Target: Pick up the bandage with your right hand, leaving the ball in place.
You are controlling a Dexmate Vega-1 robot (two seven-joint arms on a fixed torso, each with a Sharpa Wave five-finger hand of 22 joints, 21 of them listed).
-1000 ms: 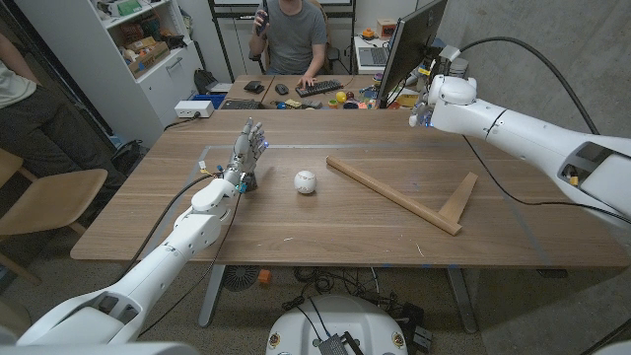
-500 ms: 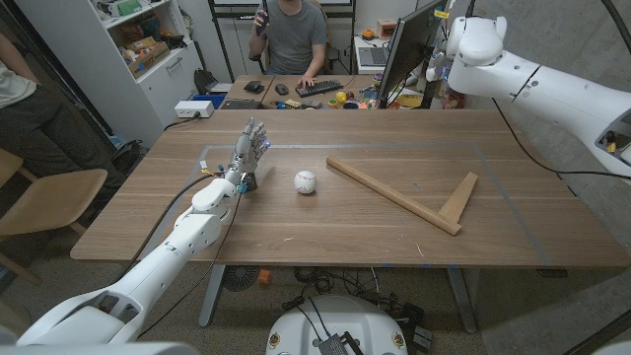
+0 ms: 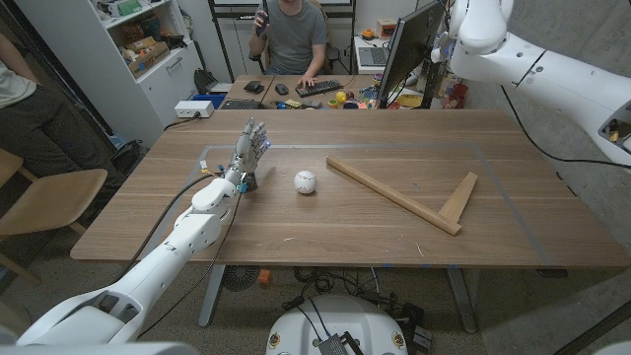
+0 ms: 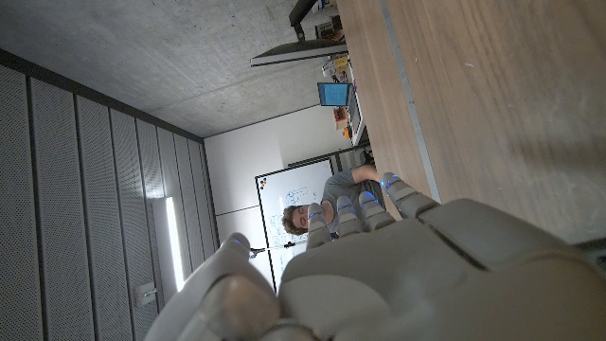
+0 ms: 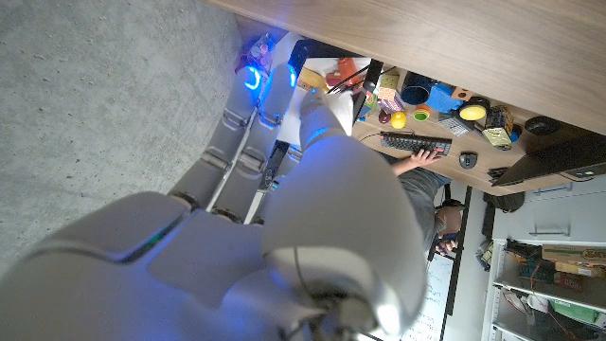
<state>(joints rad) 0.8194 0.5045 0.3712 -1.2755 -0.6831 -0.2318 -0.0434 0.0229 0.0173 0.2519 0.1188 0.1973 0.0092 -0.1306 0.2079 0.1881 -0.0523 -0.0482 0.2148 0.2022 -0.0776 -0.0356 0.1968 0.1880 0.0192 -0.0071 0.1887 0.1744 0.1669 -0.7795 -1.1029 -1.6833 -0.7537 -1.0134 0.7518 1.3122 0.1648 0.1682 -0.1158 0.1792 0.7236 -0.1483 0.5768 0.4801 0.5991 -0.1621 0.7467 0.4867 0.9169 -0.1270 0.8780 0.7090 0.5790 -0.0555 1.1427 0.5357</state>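
Observation:
A white ball (image 3: 306, 181) lies on the wooden table (image 3: 325, 232), left of the middle. My left hand (image 3: 251, 148) stands a little to the ball's left with its fingers apart and pointing up, holding nothing; its palm side fills the lower part of the left wrist view (image 4: 379, 275). My right arm is raised high over the table's far right corner, and only a bit of my right hand (image 3: 441, 47) shows there. In the right wrist view my right hand (image 5: 284, 208) has its fingers stretched side by side; whether it holds anything is hidden. I cannot pick out a bandage.
A long L-shaped wooden frame (image 3: 394, 194) lies right of the ball. Behind the table sit a monitor (image 3: 409, 44) and a cluttered desk with a seated person (image 3: 294, 35). Another person (image 3: 20, 99) and a chair (image 3: 54, 197) are at the left edge.
My right arm has lifted from just above the table's far right edge up toward the picture's top. The left hand, the ball and the wooden frame have stayed put.

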